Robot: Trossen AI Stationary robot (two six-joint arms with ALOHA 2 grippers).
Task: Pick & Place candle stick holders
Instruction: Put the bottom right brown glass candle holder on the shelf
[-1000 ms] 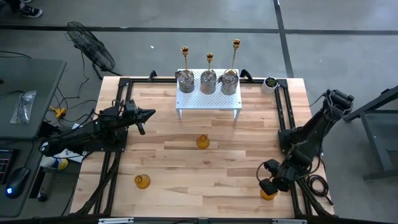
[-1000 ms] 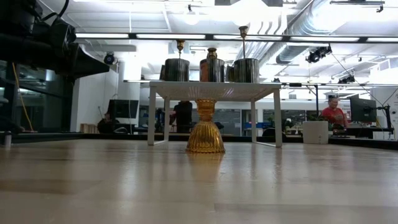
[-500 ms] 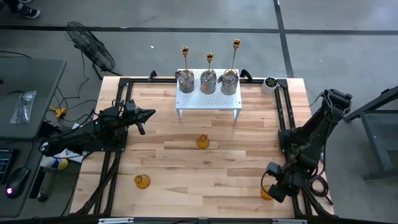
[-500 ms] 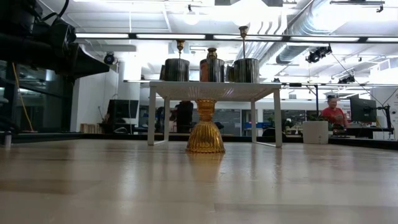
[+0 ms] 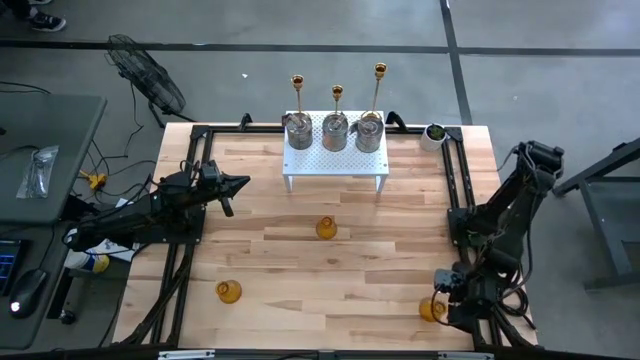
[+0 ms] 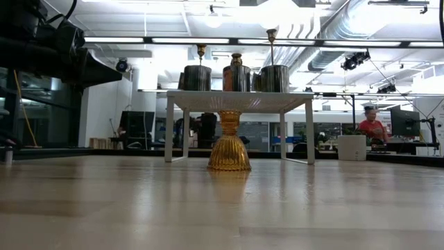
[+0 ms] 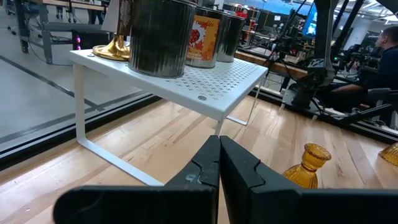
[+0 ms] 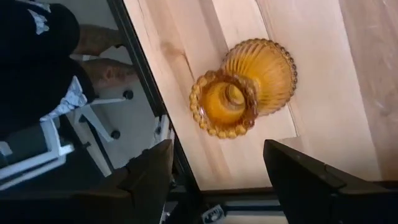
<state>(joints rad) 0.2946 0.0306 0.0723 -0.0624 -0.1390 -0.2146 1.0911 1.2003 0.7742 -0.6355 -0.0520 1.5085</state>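
Observation:
Three amber glass holders stand upright on their bases on the table: one at the middle (image 5: 326,228), one near left (image 5: 229,292), one at the near right corner (image 5: 431,311). My right gripper (image 8: 217,149) is open above and to the right of the near right holder (image 8: 227,102), not touching it. My left gripper (image 7: 219,155) is shut and empty at the table's left (image 5: 240,183), pointing toward the rack. Three silver jar holders (image 5: 335,131) stand on the white rack (image 5: 335,163). Three gold sticks (image 5: 337,96) stand along the rack's far side.
A small green plant in a white pot (image 5: 434,133) stands at the far right corner. A black frame rail (image 5: 462,190) runs along the table's right side, close to the near right holder. In the room behind the table, a person (image 6: 374,128) sits at a desk.
My right gripper has gone toward the table's near edge and now stands above and to the right of the amber holder at the near right corner. The holder has stayed where it was.

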